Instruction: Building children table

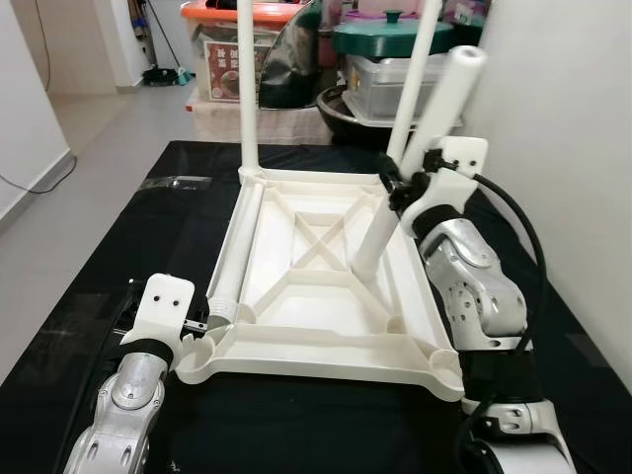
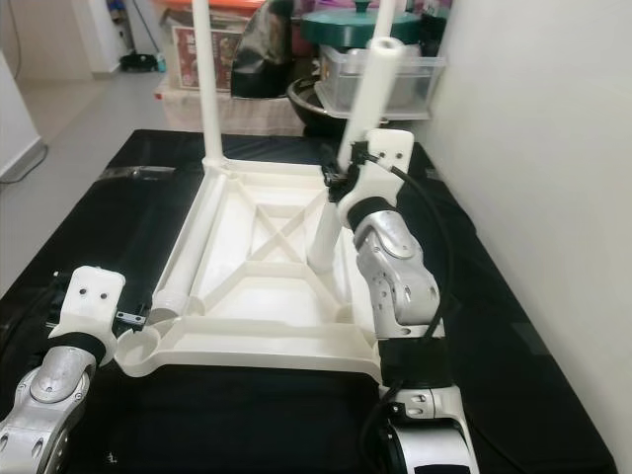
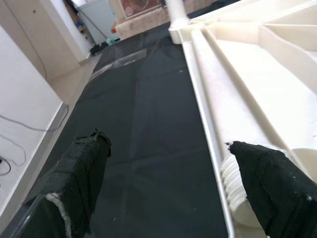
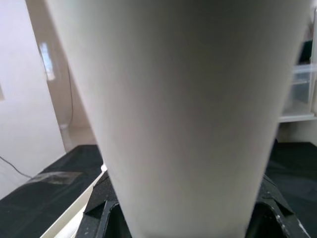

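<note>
Tabletop (image 1: 326, 296) of white plastic lies upside down on a black mat (image 1: 118, 257), its underside showing a raised rim, an X of ribs in the middle and round sockets at the corners. Two legs stand upright in the far corners: far-left leg (image 1: 249, 89) and far-right leg (image 1: 423, 59), both plain white tubes. A third white tube, the loose leg (image 1: 237, 259), lies along the tabletop's left rail, with its ribbed end near the near-left corner socket.

The right gripper (image 1: 400, 188) is clamped on a fourth leg, the held leg (image 1: 434, 118), which slants from the inner part of the tabletop up toward the wall on the right; its lower end rests on the ribs near the centre. In the right wrist view the held leg (image 4: 188, 114) runs between the black fingers.

The left gripper (image 3: 168, 198) sits at the near-left corner with its fingers spread apart, one over the mat and one beside the ribbed end of the loose leg (image 3: 233, 178), gripping nothing.

Beyond the mat stand an orange-lidded box (image 1: 237, 39), a green pot (image 1: 390, 35) and a clear tub (image 1: 380, 84).
</note>
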You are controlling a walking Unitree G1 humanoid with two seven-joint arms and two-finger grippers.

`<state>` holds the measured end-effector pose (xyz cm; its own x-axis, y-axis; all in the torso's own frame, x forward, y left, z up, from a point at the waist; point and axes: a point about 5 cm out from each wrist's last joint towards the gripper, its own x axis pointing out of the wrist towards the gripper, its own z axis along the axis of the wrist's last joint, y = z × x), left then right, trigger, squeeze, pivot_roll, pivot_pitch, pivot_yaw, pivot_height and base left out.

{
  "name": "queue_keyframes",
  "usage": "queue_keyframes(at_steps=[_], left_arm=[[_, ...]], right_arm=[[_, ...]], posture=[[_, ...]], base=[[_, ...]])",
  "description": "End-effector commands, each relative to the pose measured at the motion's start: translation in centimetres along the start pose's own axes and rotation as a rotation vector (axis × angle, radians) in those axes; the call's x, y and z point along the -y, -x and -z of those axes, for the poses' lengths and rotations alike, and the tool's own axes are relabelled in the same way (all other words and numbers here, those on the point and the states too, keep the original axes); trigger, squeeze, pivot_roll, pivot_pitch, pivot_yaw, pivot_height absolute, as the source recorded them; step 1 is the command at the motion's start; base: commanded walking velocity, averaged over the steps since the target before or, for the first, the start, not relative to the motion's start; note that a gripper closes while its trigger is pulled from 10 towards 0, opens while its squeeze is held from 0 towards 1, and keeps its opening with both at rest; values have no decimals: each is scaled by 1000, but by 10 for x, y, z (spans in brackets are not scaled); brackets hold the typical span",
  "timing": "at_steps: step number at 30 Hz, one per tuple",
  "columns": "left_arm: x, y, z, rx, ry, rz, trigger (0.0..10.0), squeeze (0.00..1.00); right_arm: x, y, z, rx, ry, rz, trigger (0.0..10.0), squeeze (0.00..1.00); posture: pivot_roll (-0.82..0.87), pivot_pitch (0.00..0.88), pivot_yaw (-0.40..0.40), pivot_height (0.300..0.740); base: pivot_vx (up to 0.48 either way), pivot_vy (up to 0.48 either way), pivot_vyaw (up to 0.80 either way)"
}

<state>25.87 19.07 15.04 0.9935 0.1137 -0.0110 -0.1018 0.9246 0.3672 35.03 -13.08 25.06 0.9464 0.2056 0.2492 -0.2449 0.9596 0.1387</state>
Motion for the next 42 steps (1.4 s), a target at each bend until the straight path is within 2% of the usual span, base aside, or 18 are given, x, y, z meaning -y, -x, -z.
queue_keyframes(at_steps=[1, 8, 11, 12, 14, 19, 20, 21, 22, 25, 26, 27, 28, 31, 36, 40, 41, 42], left_arm=[[3, -1, 6, -31, -6, 3, 10000, 0], [5, -1, 7, -36, 14, 5, 10000, 0], [5, -2, 6, -22, 16, 3, 10000, 0], [5, -2, 6, -22, 16, 3, 10000, 0], [4, -2, 6, -12, 12, 6, 10000, 0], [3, -3, 6, -2, 6, 8, 10000, 0], [3, -4, 5, 6, 5, 9, 10000, 0], [3, -4, 5, 6, 5, 9, 10000, 0], [3, -5, 3, 18, -1, 10, 10000, 0], [3, -5, 3, 18, -1, 10, 10000, 0], [3, -7, 2, 28, -8, 16, 10000, 0], [3, -7, 2, 28, -8, 16, 10000, 0], [3, -8, -2, 48, 24, 76, 10000, 0], [-2, -9, -20, 150, 60, 274, 10000, 0], [-11, -9, -28, 183, 25, 337, 10000, 0], [-22, -10, -42, 227, -86, 490, 10000, 0], [-22, -10, -42, 227, -86, 490, 10000, 0], [-24, -13, -44, 232, -113, 494, 10000, 0]], right_arm=[[-12, 1, 22, -94, -25, -62, 0, 0], [-15, -3, 24, -79, -45, -77, 0, 0], [-13, -10, -2, 32, -94, -76, 0, 0], [-13, -10, -2, 32, -94, -76, 0, 0], [-12, -14, -22, 114, -143, -92, 0, 0], [-12, -16, -38, 175, -154, -116, 0, 0], [-12, -17, -48, 210, -159, -127, 0, 0], [-12, -17, -48, 210, -159, -127, 0, 0], [-8, -19, -61, 254, -179, -125, 0, 0], [-8, -19, -61, 254, -179, -125, 0, 0], [-4, -22, -72, 292, -212, -121, 0, 0], [-4, -22, -72, 292, -212, -121, 0, 0], [-2, -24, -81, 321, -269, -132, 0, 0], [-17, -27, -90, 336, -314, -253, 0, 0], [-31, -25, -90, 322, -308, -356, 0, 0], [-71, -15, -79, 257, -281, -598, 0, 0], [-71, -15, -79, 257, -281, -598, 0, 0], [-78, -13, -77, 243, -274, -633, 0, 0]], posture=[[104, 0, -70, 740], [104, 0, -70, 740], [98, 0, -67, 740], [98, 0, -67, 740], [94, 0, -63, 740], [92, 0, -61, 740], [92, 0, -60, 740], [92, 0, -60, 740], [91, 0, -59, 740], [91, 0, -59, 740], [86, 0, -53, 740], [86, 0, -53, 740], [82, 0, -47, 740], [89, 0, -45, 740], [89, 0, -44, 740], [91, 0, -40, 740], [91, 0, -40, 740], [90, 0, -36, 740]], base=[[0, 0, 0], [0, 0, 0], [0, 0, 0], [0, 0, 0], [0, 0, 0], [0, 0, 0], [0, 0, 0], [0, 0, 0], [0, 0, 0], [0, 0, 0], [0, 0, 0], [0, 0, 0], [0, 0, 0], [0, 0, 0], [0, 0, 0], [0, 0, 0], [0, 0, 0], [0, 0, 0]])
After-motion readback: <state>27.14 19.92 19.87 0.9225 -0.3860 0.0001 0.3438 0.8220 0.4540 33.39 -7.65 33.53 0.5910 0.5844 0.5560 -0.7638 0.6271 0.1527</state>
